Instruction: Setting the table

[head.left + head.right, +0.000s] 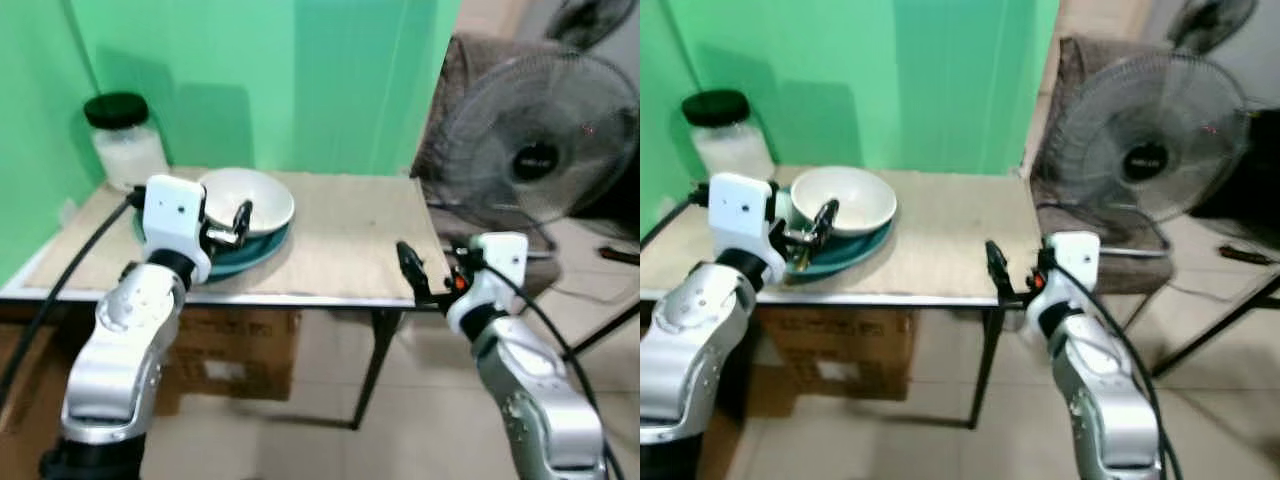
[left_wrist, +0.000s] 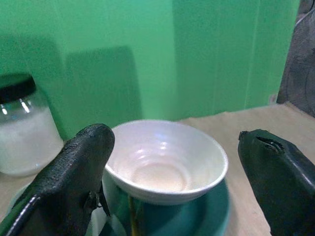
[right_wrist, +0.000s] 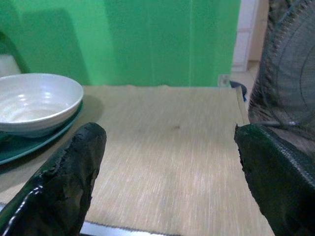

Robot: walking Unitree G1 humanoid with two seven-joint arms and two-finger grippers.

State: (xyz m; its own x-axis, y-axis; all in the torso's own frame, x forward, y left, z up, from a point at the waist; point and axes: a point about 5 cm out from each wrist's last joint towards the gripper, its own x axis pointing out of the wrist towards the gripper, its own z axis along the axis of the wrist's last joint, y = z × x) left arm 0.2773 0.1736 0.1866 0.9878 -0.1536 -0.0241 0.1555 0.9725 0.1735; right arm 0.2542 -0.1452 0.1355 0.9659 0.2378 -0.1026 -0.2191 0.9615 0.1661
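A white bowl (image 1: 250, 196) sits in a teal plate (image 1: 250, 254) at the back left of the wooden table (image 1: 350, 230). My left gripper (image 1: 236, 226) hovers at the bowl's near rim. In the left wrist view the fingers (image 2: 74, 172) stand wide apart, open, with the bowl (image 2: 167, 162) between and beyond them. My right gripper (image 1: 412, 272) is at the table's front right edge, well above the bare top. It is open and holds nothing, and the right wrist view has the bowl (image 3: 34, 101) off to one side.
A glass jar (image 1: 125, 140) with a black lid stands at the table's back left corner against the green wall. A standing fan (image 1: 540, 140) is close to the table's right end. A cardboard box (image 1: 235, 350) sits under the table.
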